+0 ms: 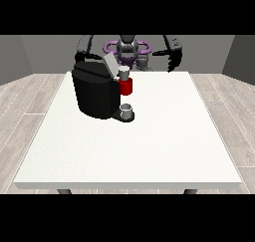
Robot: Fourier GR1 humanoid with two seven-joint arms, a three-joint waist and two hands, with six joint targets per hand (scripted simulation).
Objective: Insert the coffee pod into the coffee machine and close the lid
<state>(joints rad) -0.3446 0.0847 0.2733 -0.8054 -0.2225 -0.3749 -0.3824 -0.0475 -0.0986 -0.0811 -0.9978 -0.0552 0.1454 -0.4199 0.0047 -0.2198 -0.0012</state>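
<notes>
Hand at the view's left partly hidden behind coffee machine (94, 94); hand at the view's right (174, 60), fingers relaxed, above white worktop (149, 146).

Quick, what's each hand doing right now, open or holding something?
Hand at the view's right: raised above the table's far edge, fingers relaxed, open, holding nothing.
Hand at the view's left: partly hidden behind the coffee machine; top visible.

There is one view only, the front view. The camera stands across the bench (149, 146) from the robot (128, 49), raised and tilted down, so nearly the whole white top shows with floor on both sides. It keeps well back: the robot is small at the far edge, facing the lens, and the machine (97, 91) stands on the far left part.
</notes>
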